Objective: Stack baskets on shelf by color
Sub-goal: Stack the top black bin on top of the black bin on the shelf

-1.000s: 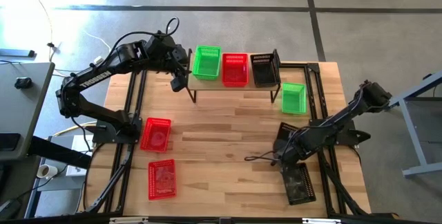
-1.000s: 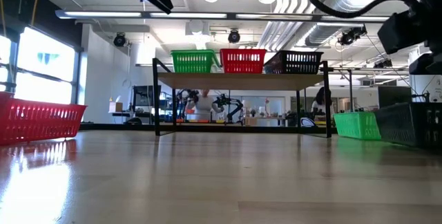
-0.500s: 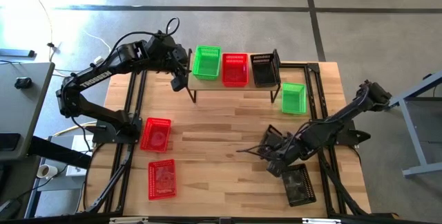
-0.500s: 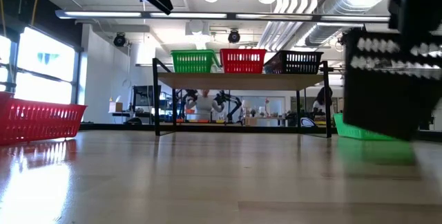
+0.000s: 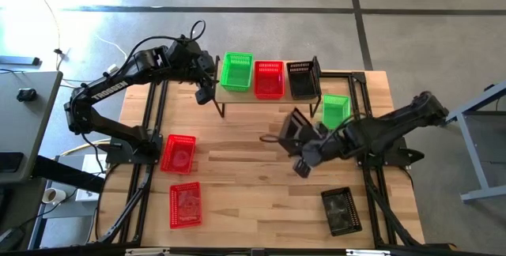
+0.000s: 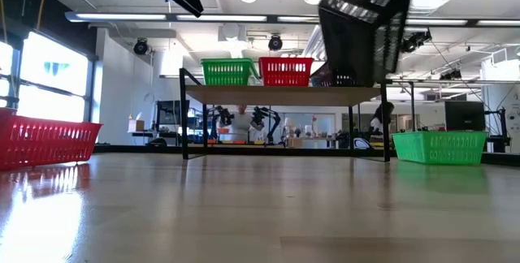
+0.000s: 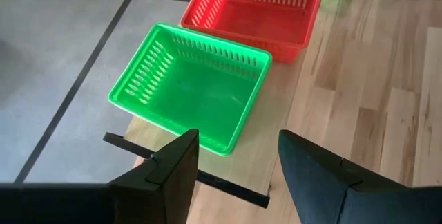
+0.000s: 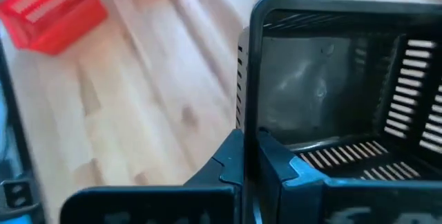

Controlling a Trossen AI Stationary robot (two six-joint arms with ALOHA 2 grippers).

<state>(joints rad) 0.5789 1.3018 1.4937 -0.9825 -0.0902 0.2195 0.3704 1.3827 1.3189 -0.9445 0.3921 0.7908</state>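
The right hand [image 5: 304, 149], centre of the high view, is clamped on the rim of a black basket [image 5: 294, 126], tilted and clear of the worktop [image 5: 245, 169]. The left hand [image 5: 207, 82], fingers apart and empty, hovers upper left beside the shelf [image 5: 261, 99], which carries green [image 5: 236, 71], red [image 5: 269, 79] and black baskets [image 5: 301, 79].

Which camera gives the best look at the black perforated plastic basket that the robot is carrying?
The low view: the black perforated plastic basket hangs tilted, well above the table. The high view shows it small; the right wrist view shows only its rim and inside.
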